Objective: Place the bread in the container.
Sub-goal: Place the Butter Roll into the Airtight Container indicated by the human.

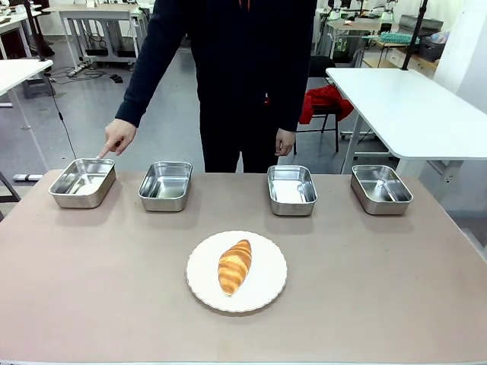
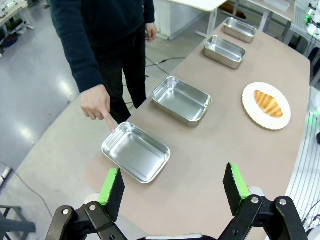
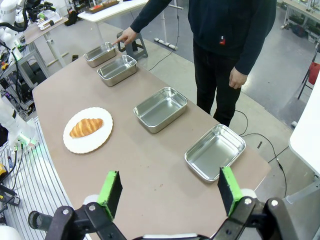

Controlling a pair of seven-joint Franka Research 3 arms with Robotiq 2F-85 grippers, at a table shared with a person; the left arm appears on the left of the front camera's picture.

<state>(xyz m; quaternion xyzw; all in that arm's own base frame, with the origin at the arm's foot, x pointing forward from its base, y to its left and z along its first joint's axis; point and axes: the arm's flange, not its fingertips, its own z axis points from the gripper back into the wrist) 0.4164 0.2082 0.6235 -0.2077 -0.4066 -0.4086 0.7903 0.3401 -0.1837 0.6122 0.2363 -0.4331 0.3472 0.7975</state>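
- The bread (image 1: 234,266) lay on a round white plate (image 1: 266,293), lengthwise toward the person, well apart from every pan.
- The plate sat near the middle of the tabletop (image 1: 380,289), on the robot's side.
- The container (image 1: 82,182) stood at the far edge on the robot's far left, empty and shiny.
- A second pan (image 1: 165,185) stood just beside it, with a third pan (image 1: 291,190) and a fourth pan (image 1: 381,188) farther right in the same row, all empty.
- The person's pointing hand (image 1: 118,137) aimed one finger down at the container's far corner; I could not tell whether it touched the rim.
- The person's other hand (image 1: 285,141) hung at their side behind the third pan.
- The left gripper (image 2: 173,168) hung above the tabletop near the container, jaws spread wide, holding nothing.
- The right gripper (image 3: 169,172) hung above the tabletop near the fourth pan, jaws equally wide, holding nothing.
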